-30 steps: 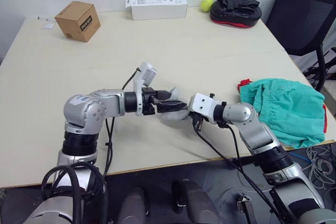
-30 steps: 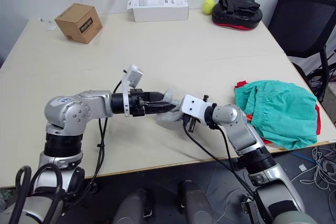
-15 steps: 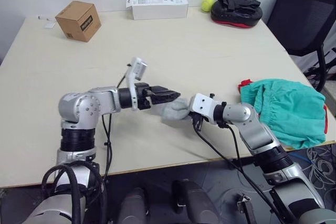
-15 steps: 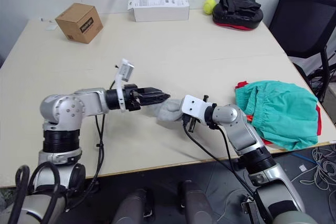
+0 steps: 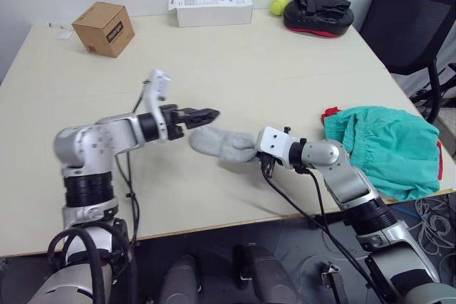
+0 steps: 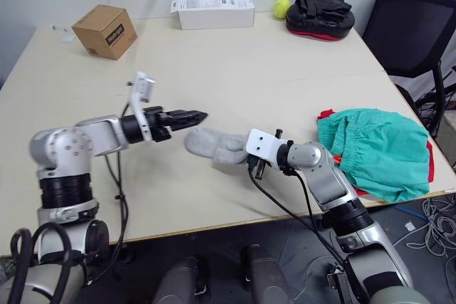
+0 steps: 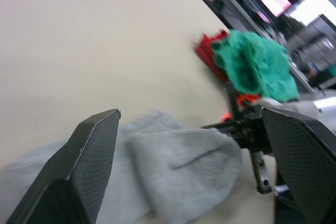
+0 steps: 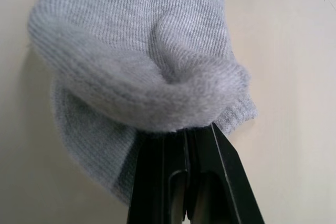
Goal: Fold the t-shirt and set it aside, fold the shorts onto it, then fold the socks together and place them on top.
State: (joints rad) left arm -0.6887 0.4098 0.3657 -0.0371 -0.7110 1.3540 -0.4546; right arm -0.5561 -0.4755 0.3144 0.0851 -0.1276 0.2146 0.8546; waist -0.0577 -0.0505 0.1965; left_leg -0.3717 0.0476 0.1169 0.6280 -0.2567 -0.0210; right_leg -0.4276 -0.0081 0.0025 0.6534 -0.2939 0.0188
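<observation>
Grey ribbed knit socks (image 5: 222, 144), soft and bunched, pinched in the right gripper (image 8: 181, 145); left gripper (image 5: 206, 113) spread wide, empty; rumpled teal shorts (image 5: 388, 149) nearby.

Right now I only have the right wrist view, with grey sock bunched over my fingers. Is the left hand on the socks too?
Observer: No. The left hand is open, just off the socks' free end, not touching them.
Operator: Are the socks hanging or down?
Observer: They seem to lie on the table, with the right hand pinching one end.
Operator: Where's the pile?
Observer: To the robot's right, by the table edge: the shorts lie over the t-shirt.
</observation>
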